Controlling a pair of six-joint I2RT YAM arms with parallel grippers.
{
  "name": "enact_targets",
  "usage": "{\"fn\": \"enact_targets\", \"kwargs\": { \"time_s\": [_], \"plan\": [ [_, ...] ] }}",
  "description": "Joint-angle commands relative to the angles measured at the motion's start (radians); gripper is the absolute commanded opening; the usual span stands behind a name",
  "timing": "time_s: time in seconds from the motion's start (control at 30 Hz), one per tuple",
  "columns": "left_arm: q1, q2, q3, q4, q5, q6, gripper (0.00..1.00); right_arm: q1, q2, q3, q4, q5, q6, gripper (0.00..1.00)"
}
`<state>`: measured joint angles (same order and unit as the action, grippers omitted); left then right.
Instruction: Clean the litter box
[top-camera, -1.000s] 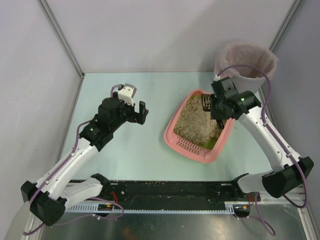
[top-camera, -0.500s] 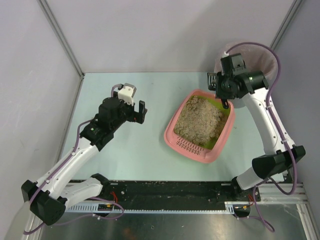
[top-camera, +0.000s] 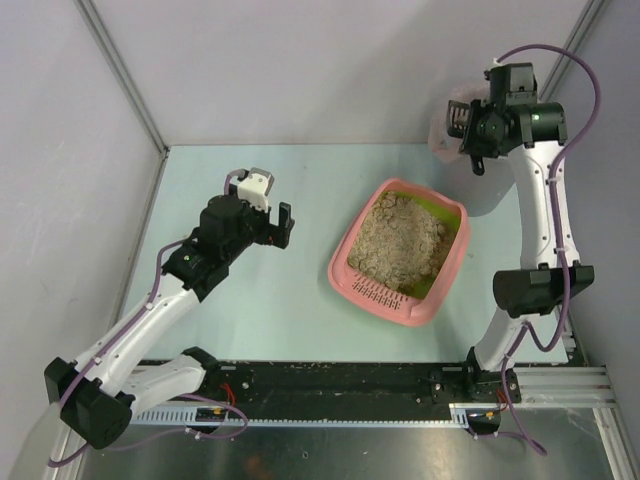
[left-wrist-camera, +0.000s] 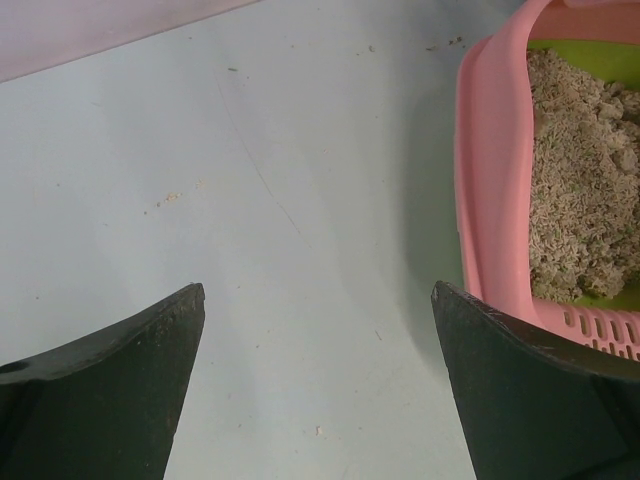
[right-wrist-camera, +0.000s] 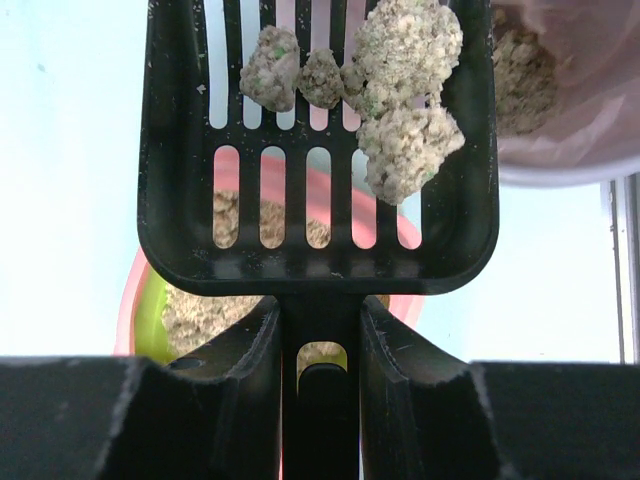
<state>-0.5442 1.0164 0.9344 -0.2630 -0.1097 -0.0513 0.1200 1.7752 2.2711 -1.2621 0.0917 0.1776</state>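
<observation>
We see the litter box (top-camera: 378, 292) sitting on the pale green worktop (top-camera: 250, 300), turned at an angle. Its slotted rim faces the arm bases, and beige litter is heaped over a yellow-green lining. To the left of the box, the left gripper (left-wrist-camera: 318, 295) hangs well above the bare surface with its jaws spread wide and nothing in them. A few loose crumbs (left-wrist-camera: 165, 200) lie on the worktop further left of the box. Beyond the box's far right corner, the right gripper (right-wrist-camera: 318, 345) is raised high, clenched on the handle of a black slotted scoop (right-wrist-camera: 320, 268). Several grey-beige clumps (right-wrist-camera: 405, 140) lie on the scoop's blade. Just past that same corner stands a bucket lined with a pinkish bag (right-wrist-camera: 560, 100), with some litter already in it. Plain grey-lilac wall panels (top-camera: 330, 70) in a metal frame close in the space behind and to both sides of the box. On its near side, a dark rail (top-camera: 330, 385) carries the arm bases.
</observation>
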Motion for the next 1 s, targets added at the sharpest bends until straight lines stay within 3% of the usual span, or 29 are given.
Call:
{"fn": "enact_targets", "kwargs": {
  "time_s": [0.0,0.57,0.97],
  "plan": [
    [-0.005,-0.002,-0.005,0.031,-0.008,0.031,1.0,-0.081,0.065,0.122,0.033,-0.12,-0.026,0.0],
    [-0.005,0.011,-0.006,0.031,-0.015,0.036,1.0,-0.224,0.161,0.081,0.334,-0.471,0.17,0.0],
    [-0.005,0.011,-0.006,0.031,-0.019,0.039,1.0,-0.295,0.078,-0.218,0.7,-0.664,0.421,0.0]
  ]
}}
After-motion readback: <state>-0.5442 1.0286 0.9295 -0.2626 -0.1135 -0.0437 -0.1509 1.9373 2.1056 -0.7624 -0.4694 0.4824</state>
